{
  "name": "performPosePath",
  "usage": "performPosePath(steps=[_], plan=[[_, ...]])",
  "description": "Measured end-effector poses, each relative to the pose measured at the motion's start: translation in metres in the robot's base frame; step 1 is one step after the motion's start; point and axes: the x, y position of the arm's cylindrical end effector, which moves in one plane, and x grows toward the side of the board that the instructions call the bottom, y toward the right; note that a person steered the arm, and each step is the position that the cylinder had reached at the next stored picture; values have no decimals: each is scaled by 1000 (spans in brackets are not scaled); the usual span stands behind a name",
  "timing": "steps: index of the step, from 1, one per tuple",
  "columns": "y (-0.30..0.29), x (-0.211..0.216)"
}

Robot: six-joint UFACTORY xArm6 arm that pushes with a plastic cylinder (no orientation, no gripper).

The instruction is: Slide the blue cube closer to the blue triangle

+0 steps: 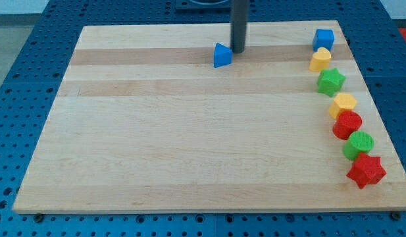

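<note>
The blue cube (324,38) sits at the view's top right corner of the wooden board (189,131). The blue triangle (222,55) lies near the top middle of the board, far to the left of the cube. My tip (238,51) is the lower end of a dark upright rod. It stands just right of the blue triangle, close to it or touching it, and far left of the blue cube.
A column of blocks runs down the board's right side below the blue cube: a yellow block (320,60), a green star (331,81), a yellow hexagon (343,104), a red block (347,124), a green block (358,145), a red star (366,170). A blue pegboard surrounds the board.
</note>
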Motion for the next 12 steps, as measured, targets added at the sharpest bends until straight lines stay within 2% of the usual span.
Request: performPosePath(steps=[1,2,3,4,5,7,9,10,11,12], plan=[[28,-40],[105,-61],[156,-60],[180,-56],[178,-40],[174,20],[86,60],[69,65],[116,59],[116,78]])
